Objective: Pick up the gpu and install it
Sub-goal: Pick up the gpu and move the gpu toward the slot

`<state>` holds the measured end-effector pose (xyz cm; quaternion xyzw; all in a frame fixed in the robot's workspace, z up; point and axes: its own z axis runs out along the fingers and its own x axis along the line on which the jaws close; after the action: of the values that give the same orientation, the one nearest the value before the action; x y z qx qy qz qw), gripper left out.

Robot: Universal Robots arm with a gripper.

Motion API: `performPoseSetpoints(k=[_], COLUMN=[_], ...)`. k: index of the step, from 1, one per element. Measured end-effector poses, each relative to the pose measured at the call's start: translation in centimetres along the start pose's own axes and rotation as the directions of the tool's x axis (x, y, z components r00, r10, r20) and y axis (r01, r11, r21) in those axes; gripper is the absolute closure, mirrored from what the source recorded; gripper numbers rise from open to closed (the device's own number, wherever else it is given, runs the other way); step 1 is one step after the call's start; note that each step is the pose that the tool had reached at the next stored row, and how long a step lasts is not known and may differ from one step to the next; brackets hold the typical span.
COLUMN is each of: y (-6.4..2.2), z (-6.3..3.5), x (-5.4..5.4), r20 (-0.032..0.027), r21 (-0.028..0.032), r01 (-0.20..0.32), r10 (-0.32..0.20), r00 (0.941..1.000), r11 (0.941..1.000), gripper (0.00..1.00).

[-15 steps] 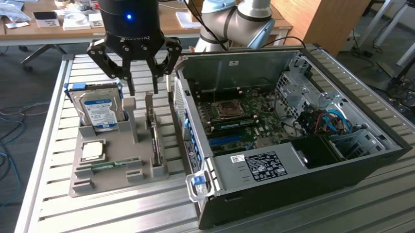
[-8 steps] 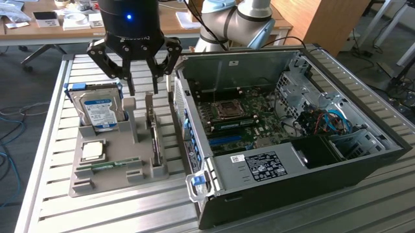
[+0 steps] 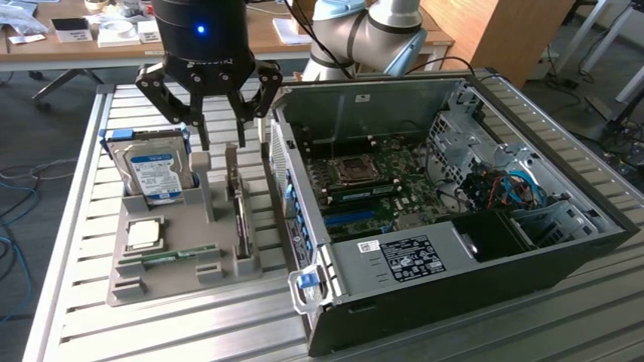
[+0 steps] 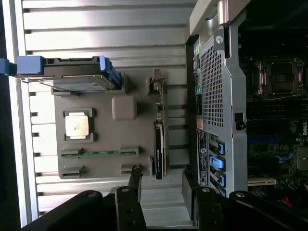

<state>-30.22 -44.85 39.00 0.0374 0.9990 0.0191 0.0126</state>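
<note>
Exterior view: slatted metal table [image 3: 201, 332], wooden desk [image 3: 41, 50] behind.

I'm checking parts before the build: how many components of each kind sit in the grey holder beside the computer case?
Hard drive: 1
Processor chip: 1
Memory stick: 1
gpu: 1
Total: 4

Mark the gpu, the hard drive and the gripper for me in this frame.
gpu [image 3: 241, 222]: exterior view, black top edge of the card.
hard drive [image 3: 158, 179]: exterior view, its blue label.
gripper [image 3: 222, 143]: exterior view, midway between the open fingertips.
</note>
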Motion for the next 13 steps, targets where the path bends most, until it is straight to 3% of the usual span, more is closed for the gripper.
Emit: performPoseSetpoints(k=[13], y=[-0.02], z=[0.56], x=[0.01], r20=[0.0], r21=[0.0], r01=[0.0], r10=[0.0], r00=[1.0], r11=[1.0], gripper=[0.53])
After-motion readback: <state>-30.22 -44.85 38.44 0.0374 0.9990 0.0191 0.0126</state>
